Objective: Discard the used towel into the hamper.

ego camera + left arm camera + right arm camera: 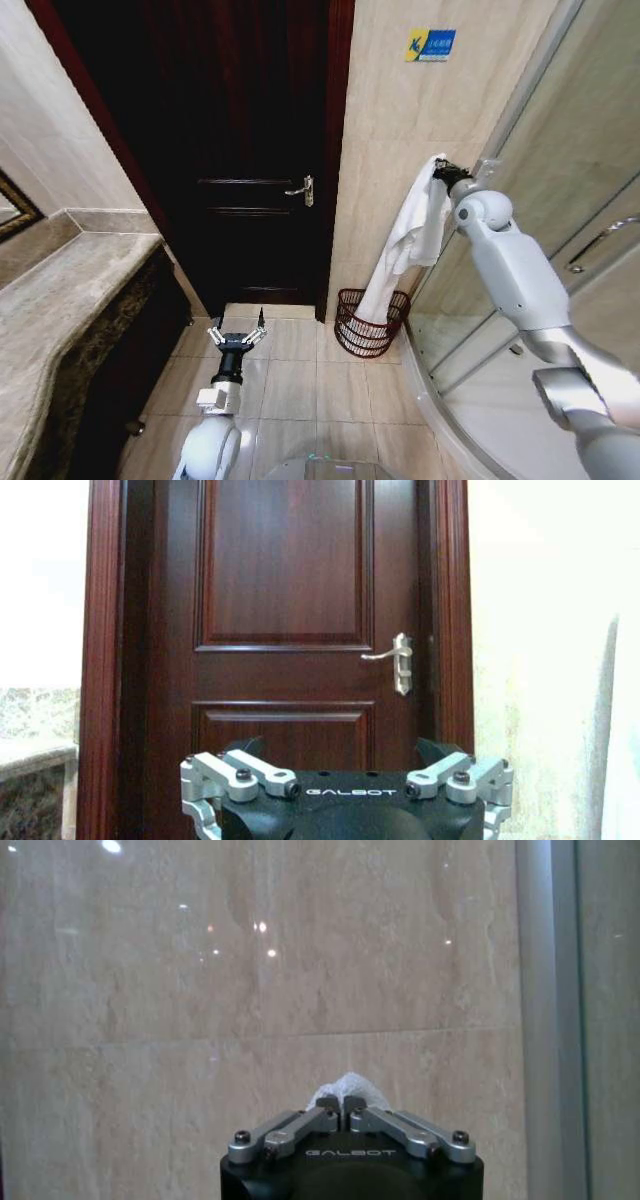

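A white towel (405, 245) hangs long and crumpled against the beige wall, its lower end reaching down into the hamper (371, 324), a dark red-brown wire basket on the floor by the door frame. My right gripper (441, 171) is raised high above the hamper and is shut on the towel's top end; a white tuft of the towel (348, 1086) shows past the closed fingertips of the right gripper (340, 1104). My left gripper (237, 333) hangs low over the floor tiles with its fingers spread open and nothing in it, facing the door as the left gripper (345, 751).
A dark wooden door (250, 150) with a metal handle (303, 189) is shut straight ahead. A marble vanity counter (60, 310) runs along the left. A curved glass shower enclosure (560, 180) stands on the right. Tiled floor lies between them.
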Motion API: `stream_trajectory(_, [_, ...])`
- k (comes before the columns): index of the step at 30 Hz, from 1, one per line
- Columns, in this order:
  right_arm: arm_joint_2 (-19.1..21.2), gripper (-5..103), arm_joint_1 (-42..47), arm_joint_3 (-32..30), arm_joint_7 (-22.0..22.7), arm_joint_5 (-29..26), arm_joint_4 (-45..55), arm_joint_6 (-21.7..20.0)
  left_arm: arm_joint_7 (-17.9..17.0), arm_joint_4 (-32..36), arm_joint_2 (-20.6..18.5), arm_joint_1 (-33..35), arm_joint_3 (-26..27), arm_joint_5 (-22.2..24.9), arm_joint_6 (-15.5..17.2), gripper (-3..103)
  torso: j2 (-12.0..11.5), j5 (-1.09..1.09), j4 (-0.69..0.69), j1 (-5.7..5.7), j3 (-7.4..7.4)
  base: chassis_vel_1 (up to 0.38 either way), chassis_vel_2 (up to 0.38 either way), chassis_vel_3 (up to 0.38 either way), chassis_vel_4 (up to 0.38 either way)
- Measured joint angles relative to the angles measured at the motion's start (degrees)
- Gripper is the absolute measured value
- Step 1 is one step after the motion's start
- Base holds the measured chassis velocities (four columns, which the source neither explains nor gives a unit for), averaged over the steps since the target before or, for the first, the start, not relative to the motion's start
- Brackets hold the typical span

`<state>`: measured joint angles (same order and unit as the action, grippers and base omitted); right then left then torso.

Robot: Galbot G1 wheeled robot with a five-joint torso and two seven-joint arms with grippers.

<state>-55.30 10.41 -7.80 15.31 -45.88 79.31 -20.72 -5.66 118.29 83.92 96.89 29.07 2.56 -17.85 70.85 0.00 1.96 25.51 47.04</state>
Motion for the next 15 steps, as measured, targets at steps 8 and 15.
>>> stream_trajectory(8, [0.23,2,0.51,-1.06,-0.51,0.41,-0.50,0.10,0.12,1.49,0.03,0.50,-0.25,-0.81,0.23,100,-2.41,0.00,-0.01,-1.08,-1.34,0.000,0.000,0.000,0.000])
stream_trajectory(15, [0.33,2,1.36,-1.34,-0.16,0.85,-0.26,0.11,0.36,1.18,0.01,0.62,-0.36,-0.94,-0.08,100,-4.34,0.01,-0.01,-1.96,-2.37,0.000,0.000,0.000,0.000])
